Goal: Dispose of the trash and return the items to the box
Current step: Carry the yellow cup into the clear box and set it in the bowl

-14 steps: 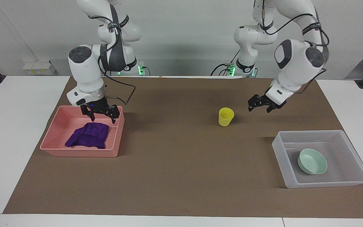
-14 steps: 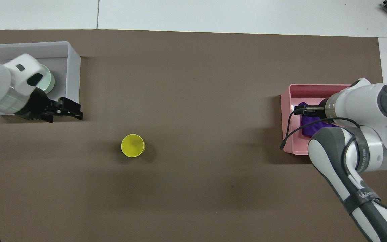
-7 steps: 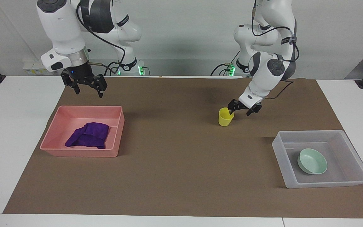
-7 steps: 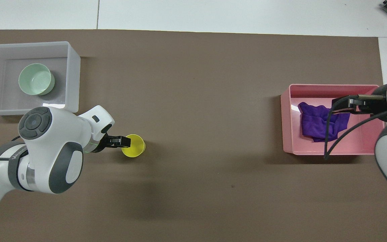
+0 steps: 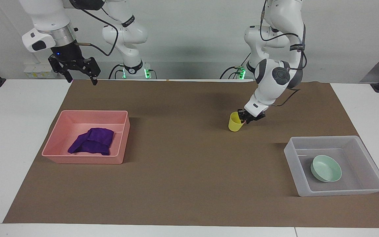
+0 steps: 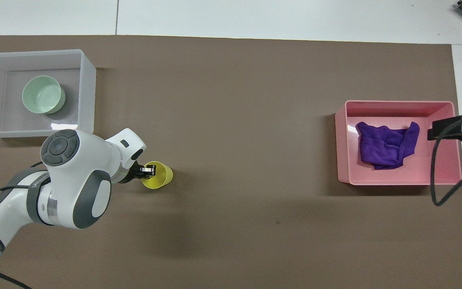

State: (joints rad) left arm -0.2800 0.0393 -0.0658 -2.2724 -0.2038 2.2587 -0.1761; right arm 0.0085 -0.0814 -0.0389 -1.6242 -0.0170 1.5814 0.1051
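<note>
The yellow cup stands on the brown mat, tipped slightly. My left gripper is shut on the cup's rim at the side toward the left arm's end. The mint-green bowl lies in the translucent box. The purple cloth lies crumpled in the pink tray. My right gripper hangs open and empty, high above the mat at the right arm's end, beside the tray.
The brown mat covers most of the white table. The box and the pink tray sit at opposite ends of it, with bare mat between them around the cup. A black cable from the right arm hangs over the tray's edge.
My left gripper closed on the cup's rim and the cup tipped slightly. The right arm rose higher and moved away from the pink tray, still open.
</note>
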